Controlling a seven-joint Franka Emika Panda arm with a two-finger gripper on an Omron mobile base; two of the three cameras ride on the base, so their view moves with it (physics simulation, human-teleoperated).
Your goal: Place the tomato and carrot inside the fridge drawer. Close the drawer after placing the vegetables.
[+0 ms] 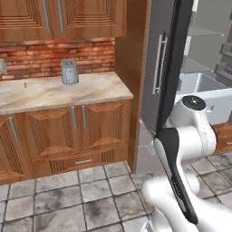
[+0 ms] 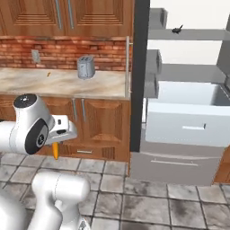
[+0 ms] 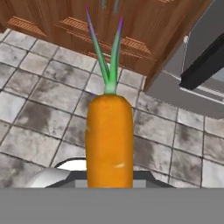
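My gripper (image 2: 56, 143) is shut on the carrot (image 3: 109, 140), a fat orange root with green leaves that points away from the hand over the tiled floor. From the right base view the carrot (image 2: 55, 151) hangs below the hand, in front of the lower cabinets. The fridge drawer (image 2: 188, 126) is pulled out, a pale box with a flat front panel, well to the right of the gripper; the same fridge drawer (image 1: 205, 89) sits behind the arm. The tomato is out of view.
The open fridge door (image 2: 140, 67) stands edge-on between the gripper and the drawer. A silver toaster (image 2: 85, 66) and a tiny orange speck (image 2: 48, 74) sit on the counter (image 2: 67, 85). A grey lower fridge panel (image 2: 175, 164) lies under the drawer.
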